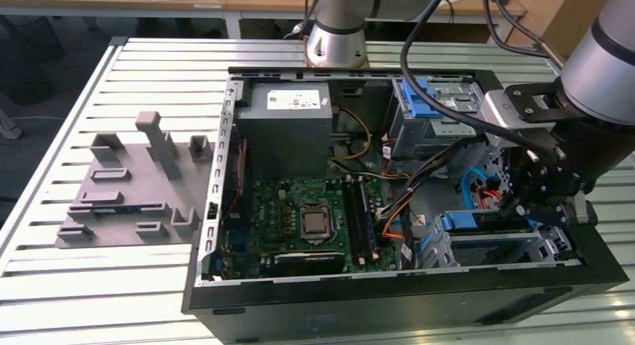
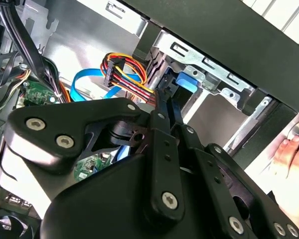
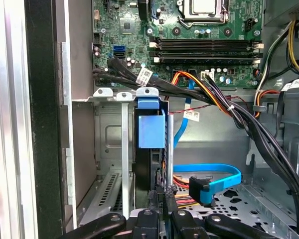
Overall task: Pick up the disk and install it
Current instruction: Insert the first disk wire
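Note:
The disk (image 1: pixel 484 220) sits on edge in the metal drive cage (image 1: pixel 543 250) at the case's front corner, on the exterior view's right, with its blue plastic frame showing. In both wrist views that blue frame (image 3: pixel 151 130) (image 2: pixel 187 82) stands between the cage's silver rails. My gripper (image 1: pixel 521 207) hangs just above the disk. Its black fingers (image 2: pixel 162 107) lie close together, shut, with their tips at the disk's blue end (image 3: pixel 162 195). Nothing is held between them.
The open computer case (image 1: pixel 397 297) holds a green motherboard (image 1: pixel 308 218), a grey power supply box (image 1: pixel 288 126) and a second blue-railed bay (image 1: pixel 436 107). Loose blue, orange and black cables (image 3: pixel 209 191) run beside the cage. A grey fixture plate (image 1: pixel 129 189) lies outside. A hand (image 2: pixel 294 144) rests near the case.

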Motion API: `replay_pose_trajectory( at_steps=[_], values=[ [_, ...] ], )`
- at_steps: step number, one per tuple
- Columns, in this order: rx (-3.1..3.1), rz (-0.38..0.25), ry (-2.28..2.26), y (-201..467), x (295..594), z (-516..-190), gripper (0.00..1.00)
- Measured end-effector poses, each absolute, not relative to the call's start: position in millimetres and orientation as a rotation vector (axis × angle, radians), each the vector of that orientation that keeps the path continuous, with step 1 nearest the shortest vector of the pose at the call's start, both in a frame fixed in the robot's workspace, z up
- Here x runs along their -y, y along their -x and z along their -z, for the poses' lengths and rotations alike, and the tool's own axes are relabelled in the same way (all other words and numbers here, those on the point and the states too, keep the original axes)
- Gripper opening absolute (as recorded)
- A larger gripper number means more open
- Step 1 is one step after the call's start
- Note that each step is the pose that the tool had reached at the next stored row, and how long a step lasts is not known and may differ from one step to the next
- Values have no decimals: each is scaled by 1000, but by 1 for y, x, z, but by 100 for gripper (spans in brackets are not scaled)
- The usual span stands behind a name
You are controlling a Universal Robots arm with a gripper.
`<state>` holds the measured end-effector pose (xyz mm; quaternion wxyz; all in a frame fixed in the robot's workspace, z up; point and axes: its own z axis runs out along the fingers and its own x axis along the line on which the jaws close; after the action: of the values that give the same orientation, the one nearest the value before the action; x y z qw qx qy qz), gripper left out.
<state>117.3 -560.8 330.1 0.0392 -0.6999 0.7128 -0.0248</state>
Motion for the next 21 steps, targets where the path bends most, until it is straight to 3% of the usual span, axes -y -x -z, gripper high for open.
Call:
replay_pose_trajectory(
  at_steps=[9,10,19,21],
  values=[
    [-2185,75,2145,-117,561,-328,18],
    [-2185,75,2145,-117,561,-329,24],
    [-2185,73,2145,-117,561,-340,24],
    [-2185,73,2145,-117,561,-341,16]
  ],
)
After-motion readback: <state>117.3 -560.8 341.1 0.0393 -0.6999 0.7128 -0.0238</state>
